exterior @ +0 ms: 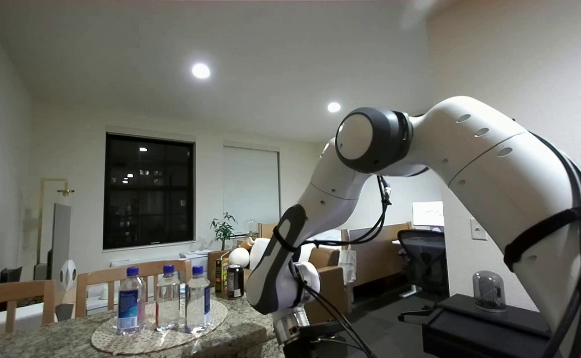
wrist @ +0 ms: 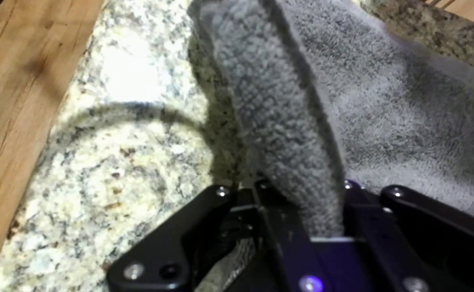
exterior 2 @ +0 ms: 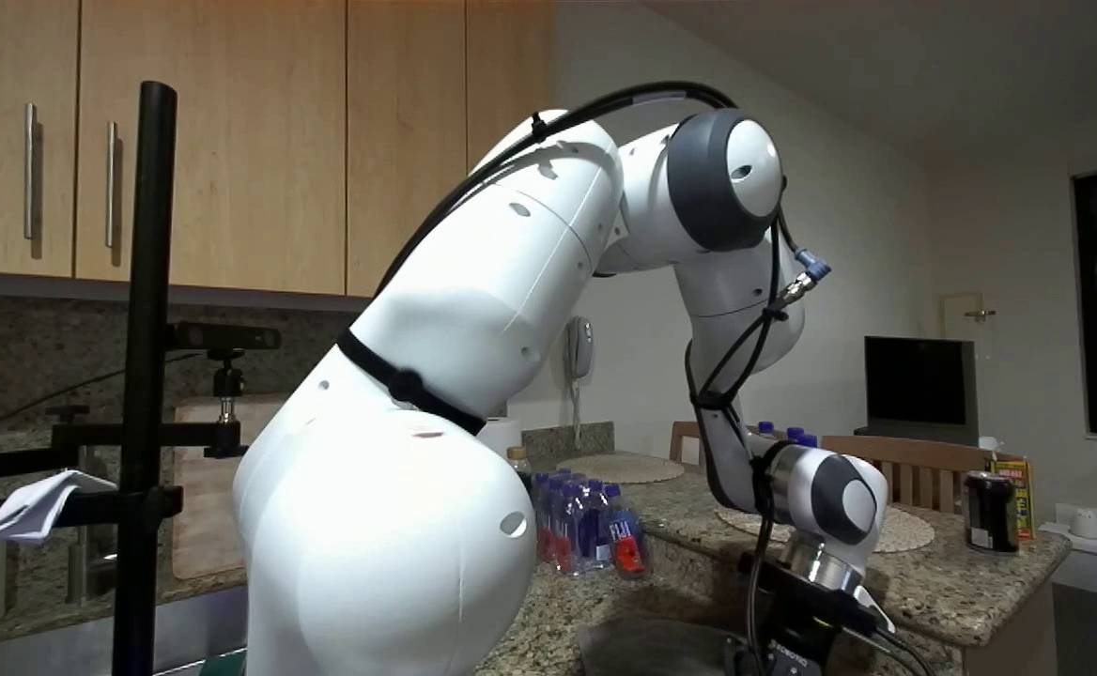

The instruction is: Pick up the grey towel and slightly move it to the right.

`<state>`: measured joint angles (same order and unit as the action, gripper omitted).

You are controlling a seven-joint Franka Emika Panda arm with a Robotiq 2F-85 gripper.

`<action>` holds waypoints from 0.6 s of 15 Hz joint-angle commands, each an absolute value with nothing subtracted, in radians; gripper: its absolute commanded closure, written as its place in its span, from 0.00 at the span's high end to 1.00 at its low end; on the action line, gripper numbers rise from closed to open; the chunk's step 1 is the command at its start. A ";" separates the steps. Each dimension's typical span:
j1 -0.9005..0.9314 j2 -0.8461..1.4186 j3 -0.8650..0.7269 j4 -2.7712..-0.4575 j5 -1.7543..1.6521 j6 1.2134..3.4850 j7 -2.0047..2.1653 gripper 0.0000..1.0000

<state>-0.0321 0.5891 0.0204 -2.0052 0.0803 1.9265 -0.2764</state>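
The grey towel [wrist: 399,109] fills the right half of the wrist view, fluffy and rumpled, on the speckled granite counter [wrist: 111,211]. A thick raised fold of it runs down from the top middle to my gripper [wrist: 304,188]. The fold sits between the two black fingers and fills the gap, but the gripper is opening. The gripper's upper part also shows low in both exterior views [exterior 2: 797,624] [exterior: 303,343]. Its fingertips are cut off there. I cannot make out the towel in the exterior views.
Several water bottles [exterior 2: 586,521] stand on the lower counter. More bottles [exterior: 168,301] stand on a round placemat [exterior: 121,343], with a black can [exterior: 235,282] nearby. A wooden surface [wrist: 26,81] runs along the counter's edge. A black stand [exterior 2: 145,376] rises beside the arm.
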 commanded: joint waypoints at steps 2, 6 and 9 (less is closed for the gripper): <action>-0.039 0.572 0.033 -2.006 0.033 1.979 -0.302 0.62; -0.026 0.545 0.032 -2.014 -0.024 2.033 -0.294 0.88; -0.023 0.519 0.029 -2.027 -0.063 2.074 -0.289 1.00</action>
<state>-0.0216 0.5697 0.0294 -1.9885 -0.0205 2.0253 -0.2765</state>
